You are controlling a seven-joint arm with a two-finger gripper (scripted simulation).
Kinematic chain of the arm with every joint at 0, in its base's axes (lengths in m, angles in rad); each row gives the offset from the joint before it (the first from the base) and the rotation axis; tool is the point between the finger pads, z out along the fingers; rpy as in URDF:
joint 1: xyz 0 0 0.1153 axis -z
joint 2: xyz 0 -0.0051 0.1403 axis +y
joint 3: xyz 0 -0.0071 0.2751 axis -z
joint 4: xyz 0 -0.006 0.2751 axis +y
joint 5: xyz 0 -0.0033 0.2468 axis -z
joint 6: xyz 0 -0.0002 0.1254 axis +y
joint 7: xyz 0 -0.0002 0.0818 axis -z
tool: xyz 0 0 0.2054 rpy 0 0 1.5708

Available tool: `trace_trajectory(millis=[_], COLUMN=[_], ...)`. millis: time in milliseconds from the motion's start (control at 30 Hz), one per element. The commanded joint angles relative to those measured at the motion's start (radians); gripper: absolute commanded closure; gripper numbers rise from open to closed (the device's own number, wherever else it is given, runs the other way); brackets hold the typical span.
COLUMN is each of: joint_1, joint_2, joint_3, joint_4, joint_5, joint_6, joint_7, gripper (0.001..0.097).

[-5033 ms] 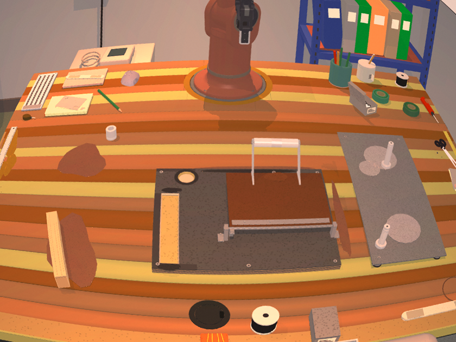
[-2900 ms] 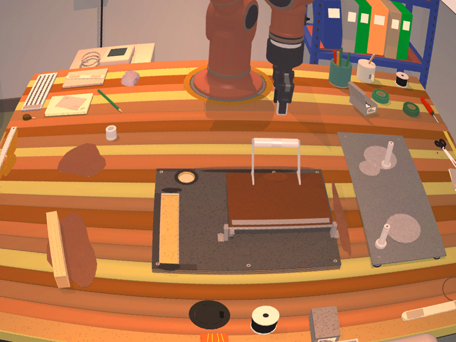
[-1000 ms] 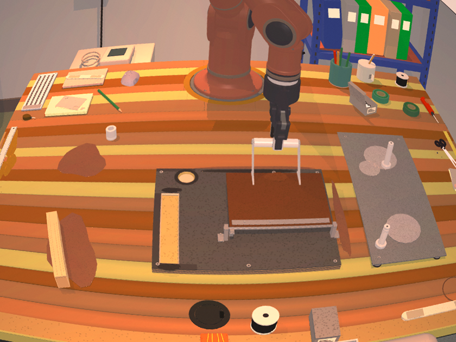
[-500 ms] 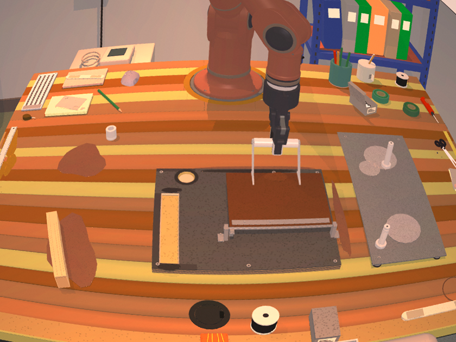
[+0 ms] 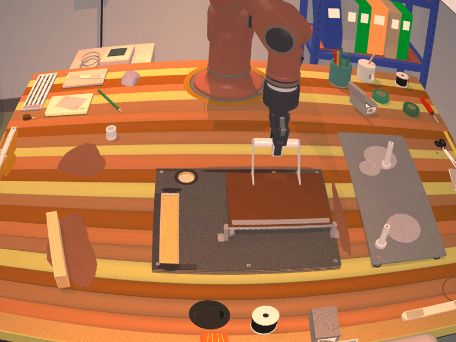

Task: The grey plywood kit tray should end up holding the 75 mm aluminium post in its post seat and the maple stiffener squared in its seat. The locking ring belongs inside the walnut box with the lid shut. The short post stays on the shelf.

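Observation:
My gripper (image 5: 277, 151) stands at the white handle bar (image 5: 275, 143) of the walnut box lid (image 5: 276, 197), at the far edge of the grey plywood kit tray (image 5: 241, 218), and its fingers are around the bar without clamping it. The lid lies flat over the box. The tray's round post seat (image 5: 186, 176) and its long stiffener seat (image 5: 169, 229) are at its left end. The maple stiffener (image 5: 56, 249) stands on edge on the table to the left. Two aluminium posts (image 5: 387, 154) (image 5: 384, 235) stand upright on the grey shelf plate (image 5: 391, 195) to the right. A small white ring-shaped cylinder (image 5: 111, 133) sits on the table at far left.
Behind the work stand the arm's base (image 5: 228, 79) and a blue shelf of binders (image 5: 371, 9). Cups, tape rolls and a stapler crowd the far right corner. Spools and a grey block line the near edge. A ruler lies along the left edge.

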Motion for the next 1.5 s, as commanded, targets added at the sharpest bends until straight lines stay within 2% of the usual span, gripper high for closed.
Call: trace_trajectory(millis=[0,233,900,1467], joint_1=[0.000,0.000,0.000,0.000], joint_2=[-0.001,-0.001,-0.001,-0.001], joint_3=[-0.001,-0.001,-0.001,-0.001], joint_4=[-0.001,-0.001,-0.001,-0.001], joint_5=[0.000,0.000,0.000,0.000], joint_6=[0.000,0.000,0.000,0.000], joint_7=[0.000,0.000,0.000,0.000], gripper=[0.0501,0.0501,0.0896,0.0901])
